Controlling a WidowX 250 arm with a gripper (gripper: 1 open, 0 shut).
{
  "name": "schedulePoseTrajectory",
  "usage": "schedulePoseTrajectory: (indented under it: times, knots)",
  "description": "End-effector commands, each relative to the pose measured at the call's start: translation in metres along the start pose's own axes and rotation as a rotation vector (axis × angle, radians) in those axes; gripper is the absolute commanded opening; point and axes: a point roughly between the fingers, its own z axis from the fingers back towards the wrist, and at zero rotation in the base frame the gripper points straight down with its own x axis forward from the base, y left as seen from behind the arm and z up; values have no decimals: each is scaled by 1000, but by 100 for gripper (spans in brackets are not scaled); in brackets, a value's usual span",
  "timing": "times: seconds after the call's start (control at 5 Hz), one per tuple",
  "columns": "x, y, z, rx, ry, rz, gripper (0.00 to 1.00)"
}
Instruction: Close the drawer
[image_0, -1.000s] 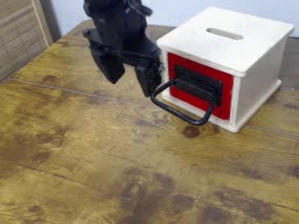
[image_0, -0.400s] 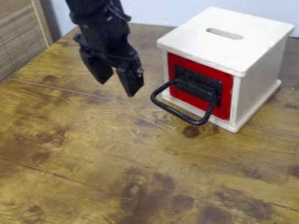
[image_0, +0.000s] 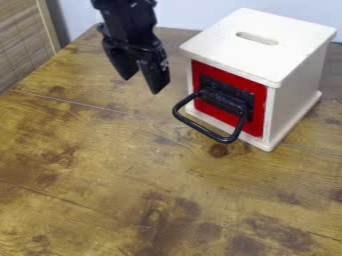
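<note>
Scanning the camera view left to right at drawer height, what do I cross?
gripper → black loop handle → red drawer front → cream box side wall.

Worktop (image_0: 107, 180) in front of the drawer (image_0: 227, 98) is bare wood, open approach from front and left. Black loop handle (image_0: 207, 118) juts out over it. Gripper (image_0: 142, 68) hangs left of box (image_0: 274, 60), apart from it.
</note>
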Motion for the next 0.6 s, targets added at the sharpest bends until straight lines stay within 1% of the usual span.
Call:
schedulePoseTrajectory:
  times: [0.0,0.2,0.4]
  knots:
    - [21,-8,26,-2,-70,-63,100]
    - [19,-23,28,-4,-58,-34,100]
    - [17,-38,30,-8,-51,-23,100]
